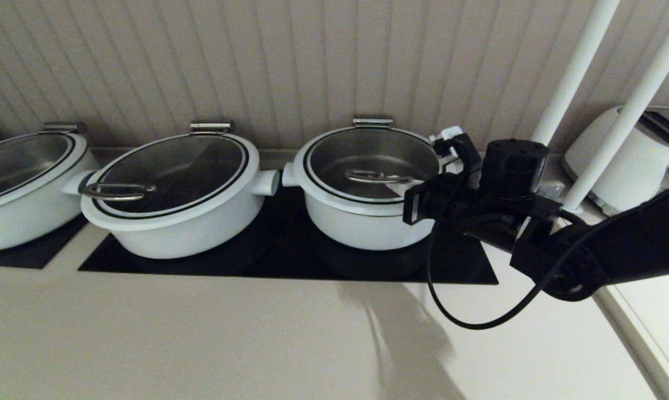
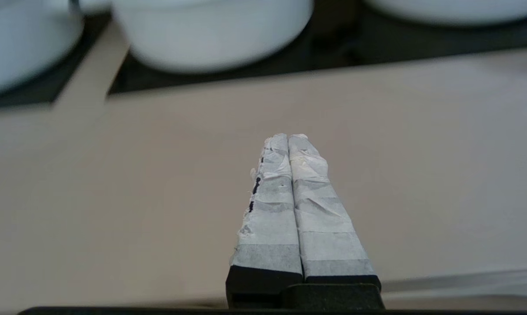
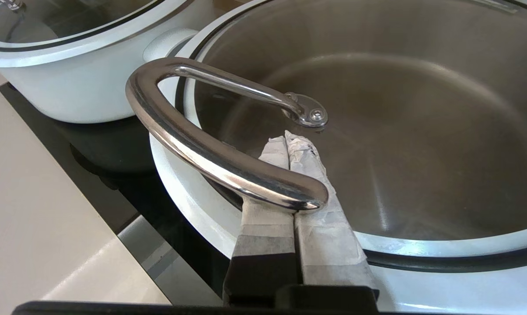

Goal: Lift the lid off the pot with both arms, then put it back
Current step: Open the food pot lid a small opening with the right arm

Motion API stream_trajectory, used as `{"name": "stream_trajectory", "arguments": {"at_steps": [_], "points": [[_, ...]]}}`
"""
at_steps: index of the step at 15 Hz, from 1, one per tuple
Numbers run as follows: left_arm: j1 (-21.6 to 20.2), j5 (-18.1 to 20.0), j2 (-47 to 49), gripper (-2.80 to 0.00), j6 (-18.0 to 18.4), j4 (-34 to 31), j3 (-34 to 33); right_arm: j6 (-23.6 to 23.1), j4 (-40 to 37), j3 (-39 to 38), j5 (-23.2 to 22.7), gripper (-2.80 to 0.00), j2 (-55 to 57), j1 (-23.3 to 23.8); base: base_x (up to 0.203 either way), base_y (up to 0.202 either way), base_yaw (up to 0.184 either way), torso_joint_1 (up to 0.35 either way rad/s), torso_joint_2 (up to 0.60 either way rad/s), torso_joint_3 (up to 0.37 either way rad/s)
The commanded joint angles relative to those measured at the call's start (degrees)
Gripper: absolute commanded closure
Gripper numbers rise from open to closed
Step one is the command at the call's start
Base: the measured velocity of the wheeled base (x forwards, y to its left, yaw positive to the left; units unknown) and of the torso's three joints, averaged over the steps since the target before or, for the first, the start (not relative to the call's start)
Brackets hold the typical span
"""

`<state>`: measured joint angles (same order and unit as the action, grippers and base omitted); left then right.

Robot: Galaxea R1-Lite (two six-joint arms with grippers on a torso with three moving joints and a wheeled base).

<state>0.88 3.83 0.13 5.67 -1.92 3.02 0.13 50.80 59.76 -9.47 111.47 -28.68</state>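
Note:
The pot (image 1: 362, 222), deep and white, stands on the black hob with the glass lid (image 1: 367, 153) seated on it. The lid's metal loop handle (image 1: 377, 177) is near its front edge. My right gripper (image 1: 394, 190) reaches in from the right. In the right wrist view its taped fingers are pressed together, and the right gripper (image 3: 286, 139) lies under the loop handle (image 3: 211, 148), over the glass of the lid (image 3: 420, 131). It grips nothing. My left gripper (image 2: 288, 136) is shut and empty, low over the beige counter, and is out of the head view.
Two wider white pots with lids (image 1: 173, 222) (image 1: 18, 189) stand to the left on the hob (image 1: 278, 250). A white toaster (image 1: 628, 161) and two slanted white poles (image 1: 573, 72) stand at the right. The beige counter (image 1: 201, 333) runs along the front.

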Motion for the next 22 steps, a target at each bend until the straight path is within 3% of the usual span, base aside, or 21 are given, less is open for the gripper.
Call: {"name": "stream_trajectory", "arguments": {"at_steps": [1,5,10,15,19,22], "points": [[-0.01,1.69,1.63,0.0,0.06,-0.08,2.73,-0.05,0.35,0.01,-0.11,0.0,-0.46,0.03,0.0,0.0,0.0,0.0,0.0,0.0],[0.07,5.22,11.29,0.0,0.95,0.3,10.04,0.04,0.27,1.08,-0.08,0.0,-0.31,0.12,0.0,0.0,0.0,0.0,0.0,0.0],[0.16,10.39,26.67,0.0,7.96,1.02,19.97,-0.01,0.18,3.17,0.33,0.0,-0.03,0.12,0.0,0.0,0.0,0.0,0.0,0.0],[0.44,16.83,36.44,0.0,11.63,6.32,23.38,0.04,-1.33,5.86,0.33,0.0,0.12,0.06,0.0,0.0,0.0,0.0,0.0,0.0],[6.5,18.24,42.32,0.0,15.01,8.56,23.7,0.04,-2.28,7.57,0.51,0.0,0.59,0.12,0.0,0.0,0.0,0.0,0.0,0.0],[10.78,18.05,50.55,0.0,15.17,15.25,25.46,0.04,-2.37,8.01,0.86,0.0,0.68,0.12,0.0,0.0,0.0,0.0,0.0,0.0]]}}
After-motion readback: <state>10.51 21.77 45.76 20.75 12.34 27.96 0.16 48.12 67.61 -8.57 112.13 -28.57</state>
